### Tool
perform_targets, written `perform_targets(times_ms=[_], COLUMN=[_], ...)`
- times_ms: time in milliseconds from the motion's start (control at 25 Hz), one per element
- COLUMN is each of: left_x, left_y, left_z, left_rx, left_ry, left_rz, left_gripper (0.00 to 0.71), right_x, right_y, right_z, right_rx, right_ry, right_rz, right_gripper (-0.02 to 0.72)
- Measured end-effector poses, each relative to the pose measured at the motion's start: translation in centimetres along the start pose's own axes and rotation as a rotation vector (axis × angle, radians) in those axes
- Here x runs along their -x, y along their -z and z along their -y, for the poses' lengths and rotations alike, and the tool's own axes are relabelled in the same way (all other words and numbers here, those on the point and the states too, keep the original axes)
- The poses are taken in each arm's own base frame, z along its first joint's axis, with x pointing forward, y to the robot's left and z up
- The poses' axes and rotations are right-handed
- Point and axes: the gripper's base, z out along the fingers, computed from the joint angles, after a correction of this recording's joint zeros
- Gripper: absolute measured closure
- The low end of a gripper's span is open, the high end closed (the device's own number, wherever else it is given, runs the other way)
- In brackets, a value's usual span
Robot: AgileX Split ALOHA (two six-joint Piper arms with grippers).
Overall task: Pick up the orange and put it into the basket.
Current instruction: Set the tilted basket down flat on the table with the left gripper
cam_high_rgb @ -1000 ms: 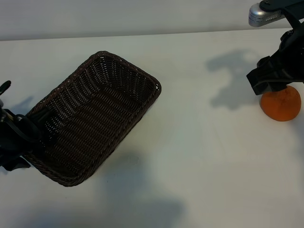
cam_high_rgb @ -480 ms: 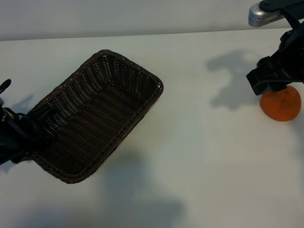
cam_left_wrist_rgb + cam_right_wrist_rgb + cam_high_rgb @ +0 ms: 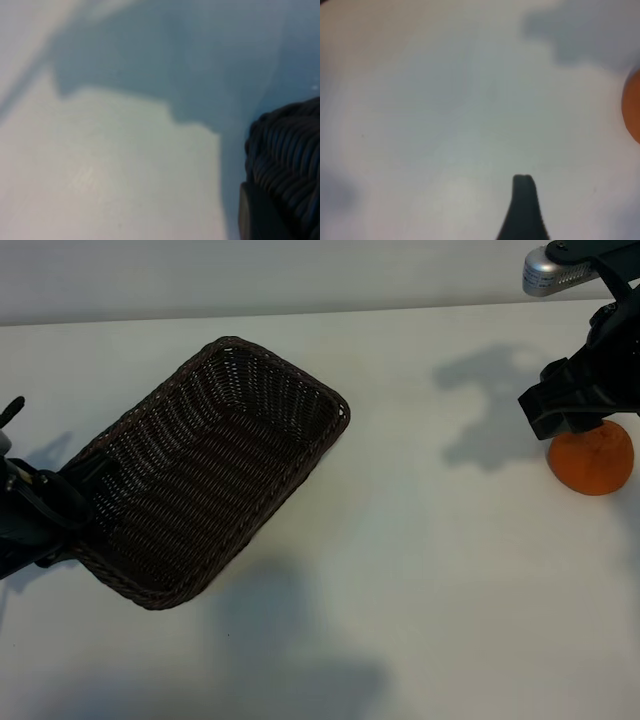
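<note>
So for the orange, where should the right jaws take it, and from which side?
Across its widest middle, coming down from above. The orange is round, sits on the table with open space around it, and the right gripper hangs over its upper left edge.

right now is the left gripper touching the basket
Touching: the exterior view shows the left gripper clamped on the basket's near rim.

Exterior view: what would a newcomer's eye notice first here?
First the dark basket, lying slantwise at the left of the white table, with the left hand at its near-left rim. Next the bright orange at the far right edge, on the table, with the right hand just over it.
</note>
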Motion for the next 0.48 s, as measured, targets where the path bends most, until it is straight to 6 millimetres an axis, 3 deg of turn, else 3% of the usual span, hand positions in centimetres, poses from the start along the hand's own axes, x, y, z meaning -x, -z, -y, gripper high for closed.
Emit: perform_targets(times_ms=[160, 480], left_x=[0.0, -0.8], left_y=[0.7, 3.3], left_z=[0.5, 1.1], left_rx=[-0.069, -0.233], left_ry=[-0.045, -0.152], left_rz=[0.015, 0.017], left_gripper=[0.544, 0.544], right_x=[0.0, 0.0], right_y=[0.0, 0.0], right_z=[0.0, 0.0], right_rx=[0.0, 0.0], right_ry=[0.0, 0.0], right_rz=[0.0, 0.0], right_gripper=[0.177, 0.177])
